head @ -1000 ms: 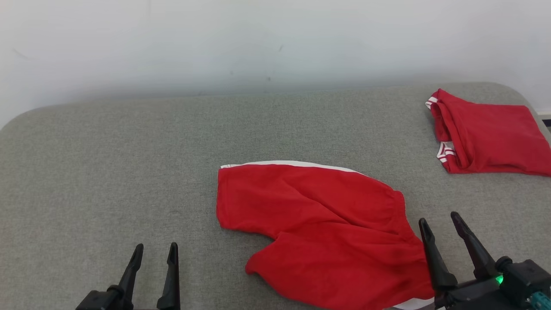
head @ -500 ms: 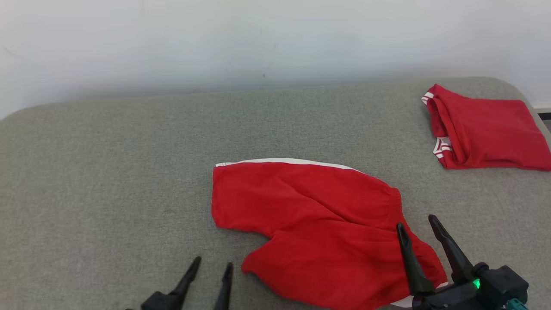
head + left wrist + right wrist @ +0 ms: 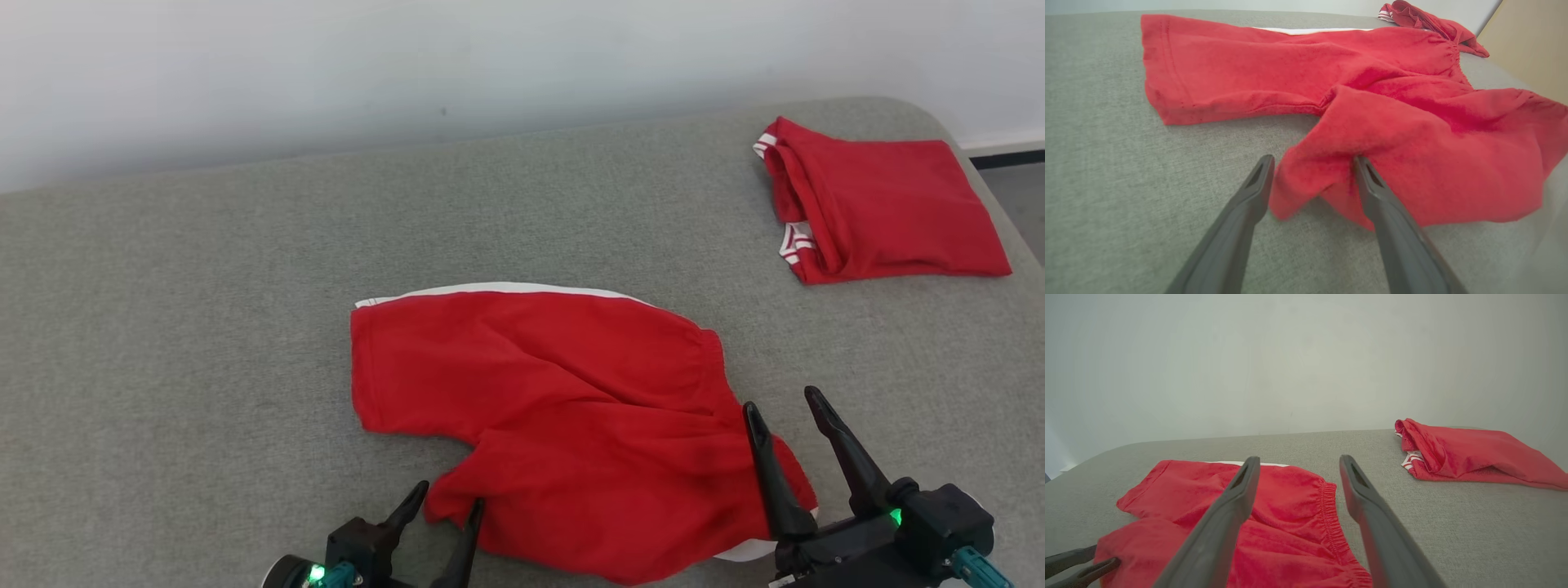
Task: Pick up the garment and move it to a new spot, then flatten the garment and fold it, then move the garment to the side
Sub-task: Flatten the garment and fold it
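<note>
Item under task: red soft-cloth shorts with white side stripes and a gathered elastic waistband. In the head view they lie on the grey woven fabric surface, at the centre of the frame and a little toward 5 o'clock. They are spread out but not flat. The waistband is at the 3 o'clock end and the two leg openings face 9 o'clock. One white stripe runs along the 12 o'clock edge, and a short length of another shows at the 5 o'clock edge. The far leg lies fairly smooth. The near leg is rumpled, with creases running across the seat, and its hem corner is lifted and curled.

Left gripper: at 7 o'clock in the head view, jaws standing apart. In the left wrist view, the curled hem corner of the near leg sits between the two dark fingers. One finger touches the cloth and the other stands just beside it, over bare surface. Nothing is clamped.

Right gripper: at 4 o'clock in the head view, jaws standing apart and pointed over the waistband end. In the right wrist view, the gathered band runs between the fingers. There is no contact with the cloth.

Other item: a folded red garment with red-and-white striped trim rests at 2 o'clock, well apart from the shorts. A plain white wall stands behind the surface at 12 o'clock.
</note>
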Robot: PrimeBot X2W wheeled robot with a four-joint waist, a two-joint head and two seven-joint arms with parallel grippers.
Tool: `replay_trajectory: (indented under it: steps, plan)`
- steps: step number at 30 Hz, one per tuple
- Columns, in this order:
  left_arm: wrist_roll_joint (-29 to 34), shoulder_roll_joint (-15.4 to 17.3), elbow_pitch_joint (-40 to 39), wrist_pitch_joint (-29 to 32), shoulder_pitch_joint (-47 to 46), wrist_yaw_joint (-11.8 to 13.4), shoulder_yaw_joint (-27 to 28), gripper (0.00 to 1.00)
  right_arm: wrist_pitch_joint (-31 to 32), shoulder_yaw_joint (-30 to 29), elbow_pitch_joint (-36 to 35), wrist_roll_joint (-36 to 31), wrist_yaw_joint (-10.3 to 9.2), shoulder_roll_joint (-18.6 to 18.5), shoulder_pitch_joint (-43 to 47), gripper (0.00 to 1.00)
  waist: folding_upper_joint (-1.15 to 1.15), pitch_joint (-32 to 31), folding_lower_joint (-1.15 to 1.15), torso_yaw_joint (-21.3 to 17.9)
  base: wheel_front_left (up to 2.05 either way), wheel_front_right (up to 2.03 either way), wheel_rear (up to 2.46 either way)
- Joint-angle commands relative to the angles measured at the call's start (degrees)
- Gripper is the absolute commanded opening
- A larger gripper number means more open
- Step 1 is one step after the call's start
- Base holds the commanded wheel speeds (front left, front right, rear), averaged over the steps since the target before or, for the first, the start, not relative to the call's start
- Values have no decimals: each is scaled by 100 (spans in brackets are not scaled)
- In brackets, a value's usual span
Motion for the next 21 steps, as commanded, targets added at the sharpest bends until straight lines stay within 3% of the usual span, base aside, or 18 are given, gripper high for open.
replay_trajectory:
  steps: [1,3,4,12,21]
  plan:
    - [-102,19,95,0,-92,-2,-12,100,0,-19,14,-22,-15,11,-20,100,0,73,0,-85,0,0,0]
    - [-146,12,151,0,-209,-2,-19,28,-1,-20,19,-34,-15,22,-13,100,0,75,0,-101,0,0,0]
    - [-187,8,143,0,-235,-2,-31,0,-1,-32,19,-39,-15,26,-3,100,0,72,0,-100,0,0,0]
    - [-347,11,-298,0,-25,3,133,0,0,-134,28,-61,-15,92,120,100,0,-56,0,158,0,0,0]
    - [-110,466,-1627,0,734,33,635,0,0,-230,63,-47,-15,129,286,100,0,-165,0,656,0,0,0]
